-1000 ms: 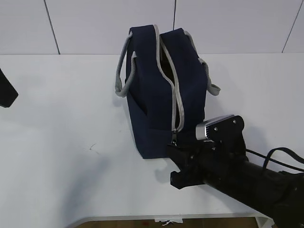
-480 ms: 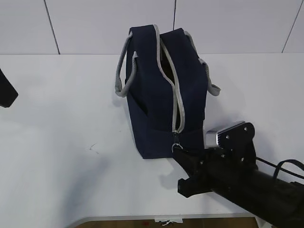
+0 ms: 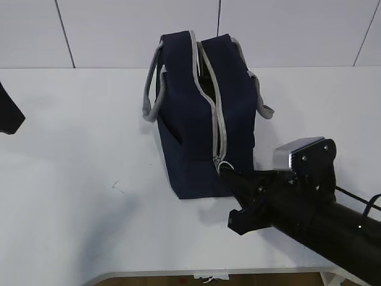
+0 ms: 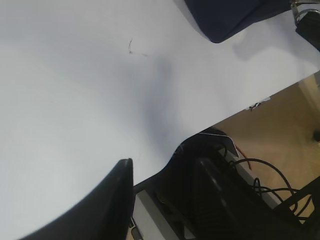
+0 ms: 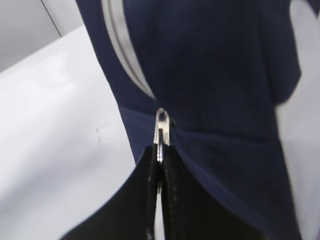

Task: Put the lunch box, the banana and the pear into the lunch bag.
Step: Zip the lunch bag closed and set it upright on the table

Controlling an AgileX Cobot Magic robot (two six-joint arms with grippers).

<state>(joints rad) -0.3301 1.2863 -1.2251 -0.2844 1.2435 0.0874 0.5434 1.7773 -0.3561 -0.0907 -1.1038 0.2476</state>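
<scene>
The navy lunch bag (image 3: 196,113) stands upright mid-table, its grey zipper partly open along the top. My right gripper (image 3: 229,174) is at the bag's near end, shut on the metal zipper pull (image 5: 162,127). In the right wrist view the two black fingers (image 5: 150,190) are pressed together on the pull against the blue fabric (image 5: 215,65). My left gripper (image 4: 160,175) hangs open over the table's front left, holding nothing. A corner of the bag (image 4: 230,15) shows in the left wrist view. The lunch box, the banana and the pear are out of view.
The white table (image 3: 83,179) ends in a front edge (image 3: 178,274) just below my right arm. A black part of the left arm (image 3: 9,116) shows at the far left edge. Beyond the table edge lie floor and cables (image 4: 260,175).
My right gripper has shut on the zipper pull and moved right and slightly up with it. The bag's near end shifted a little. The left arm stayed put.
</scene>
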